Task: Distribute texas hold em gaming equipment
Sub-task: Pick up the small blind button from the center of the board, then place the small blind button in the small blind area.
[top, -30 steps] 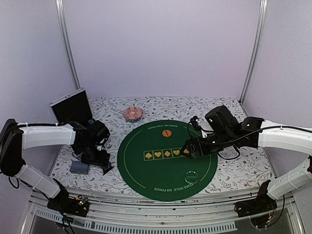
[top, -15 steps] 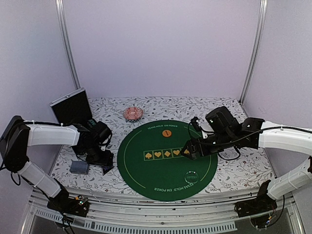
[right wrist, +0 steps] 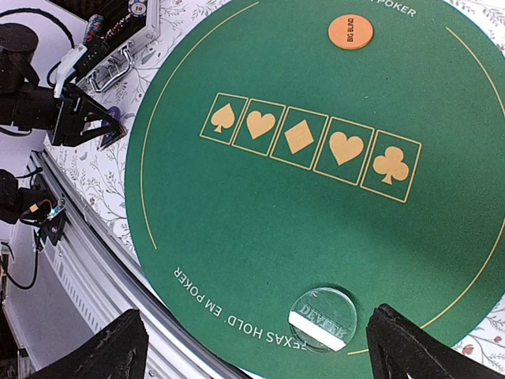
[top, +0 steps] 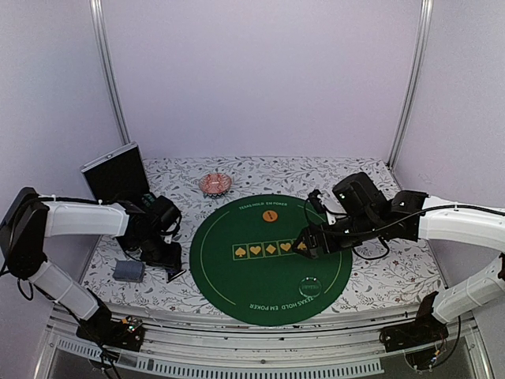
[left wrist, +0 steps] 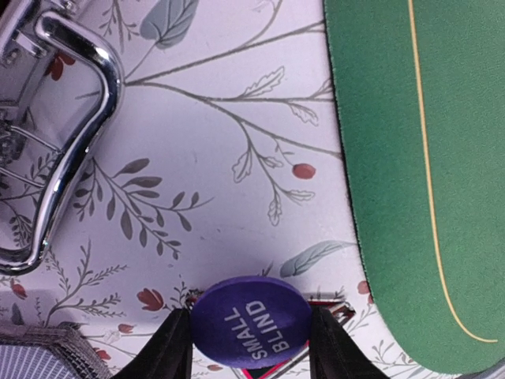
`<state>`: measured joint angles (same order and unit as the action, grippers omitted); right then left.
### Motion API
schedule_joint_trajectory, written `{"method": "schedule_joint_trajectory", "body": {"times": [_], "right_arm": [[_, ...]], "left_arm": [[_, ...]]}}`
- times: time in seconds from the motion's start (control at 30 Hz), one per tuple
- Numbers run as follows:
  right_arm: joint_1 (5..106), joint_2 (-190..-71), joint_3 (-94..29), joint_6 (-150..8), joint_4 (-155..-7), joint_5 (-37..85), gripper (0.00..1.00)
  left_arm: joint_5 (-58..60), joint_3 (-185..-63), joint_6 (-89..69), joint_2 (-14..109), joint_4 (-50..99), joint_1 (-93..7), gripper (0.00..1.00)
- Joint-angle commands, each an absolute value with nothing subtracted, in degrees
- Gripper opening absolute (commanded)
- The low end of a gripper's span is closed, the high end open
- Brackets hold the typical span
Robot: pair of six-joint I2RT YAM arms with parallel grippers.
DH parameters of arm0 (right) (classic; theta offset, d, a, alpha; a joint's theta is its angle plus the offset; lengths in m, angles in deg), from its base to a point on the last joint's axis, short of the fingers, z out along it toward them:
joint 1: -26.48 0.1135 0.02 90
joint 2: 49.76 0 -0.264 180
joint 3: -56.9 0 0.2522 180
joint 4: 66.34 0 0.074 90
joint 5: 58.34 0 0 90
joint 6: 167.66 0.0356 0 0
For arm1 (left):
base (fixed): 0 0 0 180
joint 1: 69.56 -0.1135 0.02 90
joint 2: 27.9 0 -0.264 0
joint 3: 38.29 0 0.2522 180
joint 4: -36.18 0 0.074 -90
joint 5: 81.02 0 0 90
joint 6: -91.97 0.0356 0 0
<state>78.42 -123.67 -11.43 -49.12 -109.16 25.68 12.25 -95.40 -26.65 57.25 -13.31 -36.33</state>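
My left gripper [left wrist: 252,351] is shut on a purple "SMALL BLIND" button disc [left wrist: 252,318], held low over the floral cloth just left of the green poker mat [left wrist: 426,158]. In the top view this gripper [top: 173,270] is off the mat's left edge [top: 207,260]. An orange "BIG BLIND" disc [right wrist: 350,31] lies at the mat's far side [top: 270,215]. A clear dealer disc [right wrist: 323,316] lies near the mat's front edge [top: 310,286]. My right gripper [right wrist: 264,347] is open and empty, hovering over the mat's right part [top: 304,246]. A grey-blue card deck [top: 129,271] lies beside my left gripper.
An open metal case [top: 117,174] with chips [right wrist: 136,8] and a chrome handle [left wrist: 79,118] stands at the left. A pink patterned dish [top: 215,183] sits behind the mat. The metal table rail [right wrist: 102,260] runs along the near edge.
My left gripper has shifted slightly toward the mat and closed on the purple disc. My right arm has not visibly moved.
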Motion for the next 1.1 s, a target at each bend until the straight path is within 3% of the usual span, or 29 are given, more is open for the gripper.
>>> {"method": "schedule_joint_trajectory", "body": {"times": [0.0, 0.37, 0.67, 1.07], "right_arm": [[78.11, -123.15, -11.25, -48.83, -108.14, 25.36, 0.99], [78.07, -123.91, -12.38, -49.0, -108.14, 25.16, 0.99], [78.11, -124.56, -13.1, -49.22, -108.14, 25.07, 0.99], [78.1, -124.53, -14.27, -48.92, -109.21, 25.62, 0.99]], "left_arm": [[11.78, -94.72, -26.07, 57.59, -13.48, -36.94, 0.44], [16.13, -97.47, -25.9, 54.63, -16.87, -36.97, 0.42], [12.47, -99.63, -22.38, 53.54, -13.36, -36.19, 0.4], [10.28, -111.38, -13.83, 70.79, -8.31, -28.48, 0.39]]}}
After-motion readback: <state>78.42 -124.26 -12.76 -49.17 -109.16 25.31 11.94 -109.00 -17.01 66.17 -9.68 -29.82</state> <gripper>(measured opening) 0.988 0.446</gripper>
